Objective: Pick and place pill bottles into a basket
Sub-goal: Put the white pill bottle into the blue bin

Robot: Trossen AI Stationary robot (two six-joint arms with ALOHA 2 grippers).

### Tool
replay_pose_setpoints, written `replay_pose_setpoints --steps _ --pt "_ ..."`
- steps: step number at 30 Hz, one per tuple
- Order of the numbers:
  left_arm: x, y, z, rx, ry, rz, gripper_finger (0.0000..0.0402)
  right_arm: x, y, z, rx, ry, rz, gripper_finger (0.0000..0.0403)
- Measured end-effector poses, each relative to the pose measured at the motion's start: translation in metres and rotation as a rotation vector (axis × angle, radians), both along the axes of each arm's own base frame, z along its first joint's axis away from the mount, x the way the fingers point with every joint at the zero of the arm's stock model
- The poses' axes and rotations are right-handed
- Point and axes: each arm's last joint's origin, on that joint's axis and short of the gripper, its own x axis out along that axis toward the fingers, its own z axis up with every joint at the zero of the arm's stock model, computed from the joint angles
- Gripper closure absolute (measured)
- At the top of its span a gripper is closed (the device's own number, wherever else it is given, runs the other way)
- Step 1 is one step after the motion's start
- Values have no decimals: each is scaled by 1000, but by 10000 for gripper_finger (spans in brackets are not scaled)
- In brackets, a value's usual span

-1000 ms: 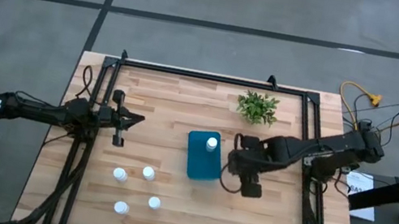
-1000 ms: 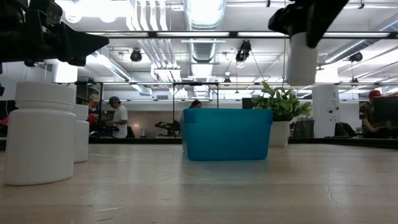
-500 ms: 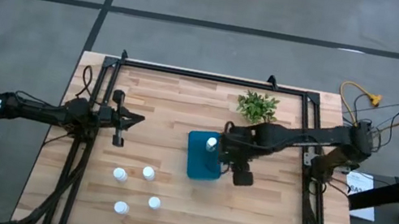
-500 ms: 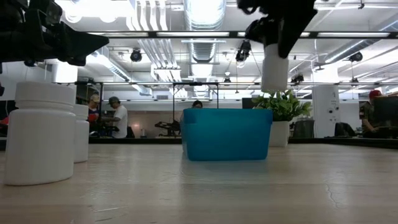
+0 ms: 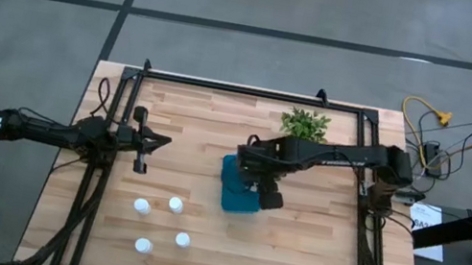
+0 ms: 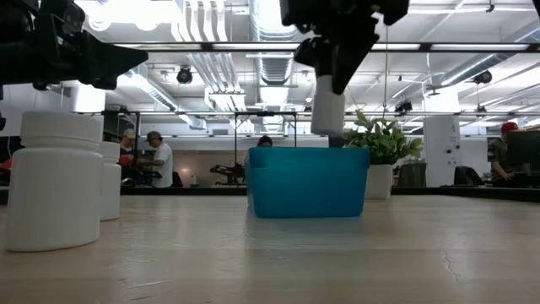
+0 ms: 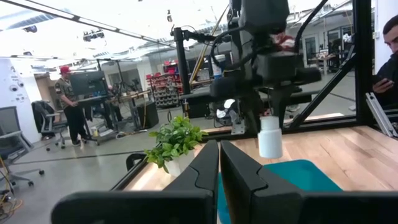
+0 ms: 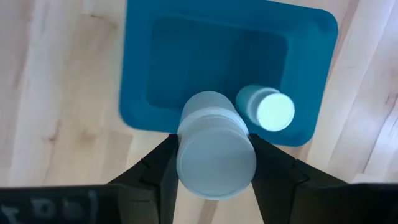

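Observation:
My right gripper [image 5: 254,181] is shut on a white pill bottle [image 8: 216,144] and hangs above the teal-blue basket [image 5: 235,196]. In the low view the bottle [image 6: 327,105] is just above the basket's rim [image 6: 308,150]. One pill bottle [image 8: 266,109] stands inside the basket [image 8: 186,62]. Several more bottles stand on the table at the near left [image 5: 176,204], and one shows large in the low view [image 6: 59,181]. My left gripper [image 5: 156,141] is shut and empty over the table's left side. My right gripper pinches the bottle's upper end [image 8: 186,155] between its two fingers [image 8: 163,167], one on each side. The fingers come from above, pointing down. The bottle hangs upright below them, lifted clear of the basket and the table.
A small green plant [image 5: 304,125] in a white pot stands beyond the basket at the far right. Black frame rails [image 5: 253,91] run along the table's far, left and right edges. Bare wood lies at the near right [image 5: 310,263].
My right gripper has carried the bottle toward the table's left edge and a little toward the far edge. It has gone from beside the basket's right side to above the basket. The bottle has stayed upright in the hold.

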Motion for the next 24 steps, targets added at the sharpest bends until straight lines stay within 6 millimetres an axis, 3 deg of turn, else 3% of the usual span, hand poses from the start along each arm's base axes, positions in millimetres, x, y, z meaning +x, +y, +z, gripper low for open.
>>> replay_pose_setpoints --steps 14,24 --pt "0 0 0 0 4 0 402 28 -13 -47 -16 89 31 257" --pt "0 0 0 0 4 0 402 27 -13 -59 -16 82 30 257"
